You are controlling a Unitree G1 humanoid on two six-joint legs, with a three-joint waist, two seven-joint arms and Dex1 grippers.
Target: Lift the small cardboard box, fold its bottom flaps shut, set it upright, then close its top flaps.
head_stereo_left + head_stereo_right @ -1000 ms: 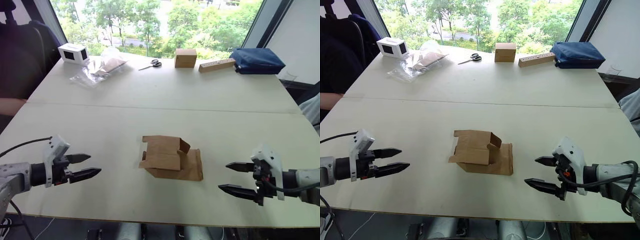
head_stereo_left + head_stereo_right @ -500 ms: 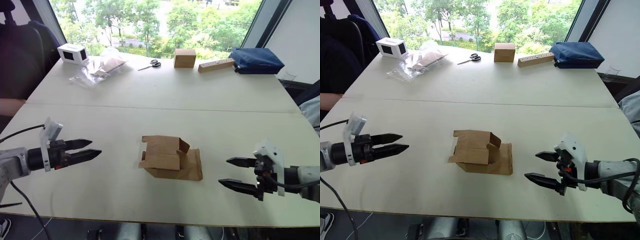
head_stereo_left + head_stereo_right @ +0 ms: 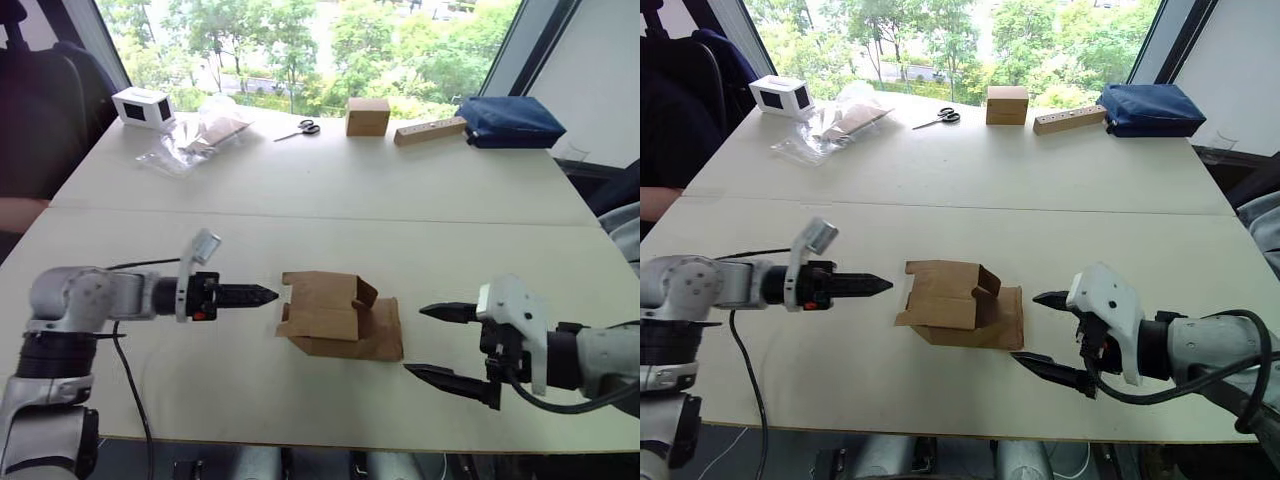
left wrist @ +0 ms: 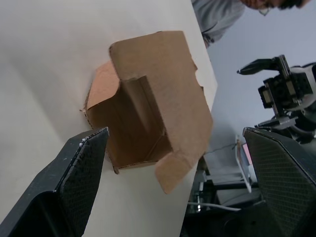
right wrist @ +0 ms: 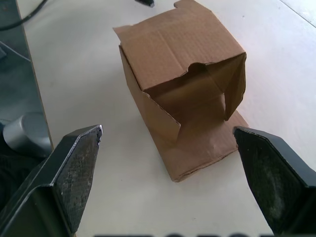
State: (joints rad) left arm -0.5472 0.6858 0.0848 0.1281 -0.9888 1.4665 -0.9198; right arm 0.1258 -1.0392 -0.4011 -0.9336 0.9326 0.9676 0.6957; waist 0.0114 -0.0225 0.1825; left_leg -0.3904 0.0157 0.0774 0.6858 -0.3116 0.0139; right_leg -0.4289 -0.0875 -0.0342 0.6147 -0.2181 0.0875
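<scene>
Both arms have closed in on the small cardboard box (image 3: 340, 317) from either side since a moment ago, the left one travelling furthest. That box lies on its side near the front middle of the table (image 3: 330, 190), flaps loose and both ends open. It looks light and thin-walled, likely to crush or skid if pinched hard, so the creased side walls seem the safest hold. Reaching level, the left gripper (image 3: 250, 295) has its fingers spread in its wrist view, tips just beside the box. Opposite, the right gripper (image 3: 435, 342) gapes wide, near the other end
</scene>
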